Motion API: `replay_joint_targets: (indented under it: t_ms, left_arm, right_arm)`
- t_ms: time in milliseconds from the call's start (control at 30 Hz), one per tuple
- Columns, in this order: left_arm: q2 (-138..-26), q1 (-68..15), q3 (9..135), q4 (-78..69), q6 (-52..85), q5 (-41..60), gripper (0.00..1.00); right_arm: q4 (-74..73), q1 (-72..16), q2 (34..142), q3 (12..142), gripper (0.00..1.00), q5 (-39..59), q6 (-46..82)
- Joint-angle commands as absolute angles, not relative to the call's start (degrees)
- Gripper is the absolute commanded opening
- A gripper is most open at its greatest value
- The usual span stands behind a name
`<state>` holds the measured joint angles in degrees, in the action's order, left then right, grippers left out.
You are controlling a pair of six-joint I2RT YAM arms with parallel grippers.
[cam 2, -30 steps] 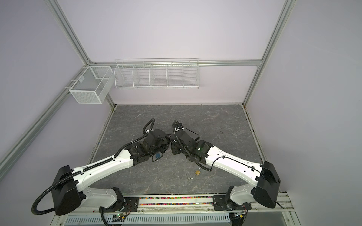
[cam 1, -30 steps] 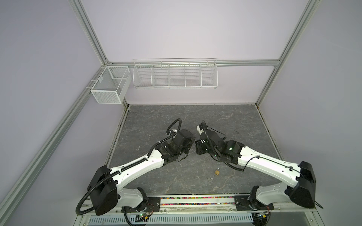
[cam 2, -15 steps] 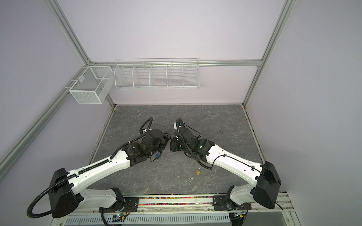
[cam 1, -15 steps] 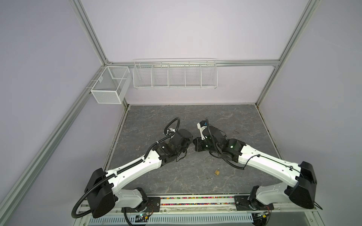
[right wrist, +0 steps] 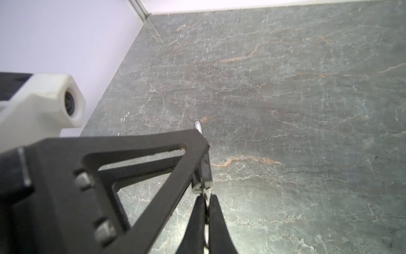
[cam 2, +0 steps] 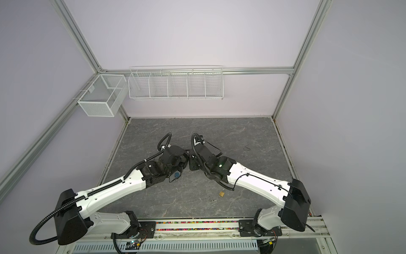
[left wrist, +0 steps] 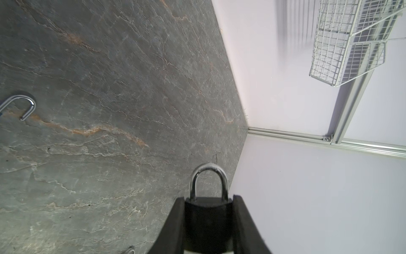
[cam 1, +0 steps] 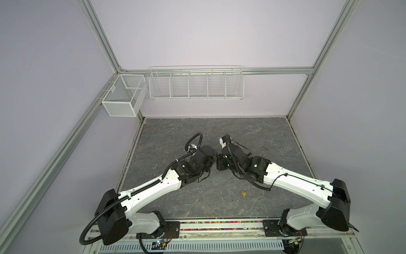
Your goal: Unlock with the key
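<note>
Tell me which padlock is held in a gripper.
The black padlock, clamped in the left gripper; the brass padlock lies loose on the table.

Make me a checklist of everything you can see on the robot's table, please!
Surface: grey stone-look table.
Job's things: black padlock, loop closed; key at its bottom end, mostly hidden.
Clutter: brass padlock lying near the right arm; blue padlock by the left arm, loop open; tiny metal bit beside the brass one, too small to name.
Hands: left hand shut on the black padlock; right hand shut on the key.
Cables: a black cable loops above each wrist.
Surroundings: white wire rack and mesh basket on the walls.
</note>
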<state>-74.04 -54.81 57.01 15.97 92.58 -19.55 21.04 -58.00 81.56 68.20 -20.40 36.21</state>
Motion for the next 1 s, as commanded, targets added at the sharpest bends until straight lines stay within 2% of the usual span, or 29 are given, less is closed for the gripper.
replay_joint_targets:
  t_ms: [0,100,233,400,533,733,800,867,900,967]
  left_arm:
    - [-72.7,-57.9,58.7,11.2,94.3,-9.8,0.0]
    - [-71.8,-57.9,58.2,12.3,94.1,-9.9,0.0]
    - [-69.9,-57.4,54.9,10.5,93.1,-10.8,0.0]
    - [-69.3,-56.8,51.8,4.6,91.8,-8.5,0.0]
    - [-67.0,-56.2,50.2,4.5,89.9,-8.8,0.0]
    - [-65.3,-55.5,46.2,-3.7,90.0,-9.4,0.0]
    - [-65.3,-55.1,46.3,-5.0,89.2,-8.6,0.0]
    - [-64.8,-53.8,46.9,-3.8,86.6,-8.1,0.0]
    - [-64.7,-52.9,47.4,-3.2,83.9,-8.0,0.0]
    - [-64.1,-51.6,48.0,-1.9,76.1,-8.9,0.0]
  right_arm:
    - [8.5,-57.9,83.8,67.9,0.07,-23.0,36.1]
    - [5.0,-56.3,82.4,66.2,0.07,-17.9,38.2]
    - [1.7,-52.3,79.4,64.3,0.07,-4.8,47.1]
    - [-3.0,-50.2,76.8,61.6,0.07,2.7,55.2]
    - [-6.0,-48.8,75.1,58.7,0.07,5.7,61.2]
    - [-9.6,-48.4,75.3,57.1,0.07,7.9,66.2]
    - [-8.0,-48.5,75.0,57.6,0.07,7.4,64.4]
    - [-0.5,-48.9,74.1,60.0,0.07,4.0,59.1]
    - [3.5,-49.1,73.4,61.2,0.12,2.2,55.4]
    - [11.2,-49.7,71.4,63.3,0.38,-2.7,48.3]
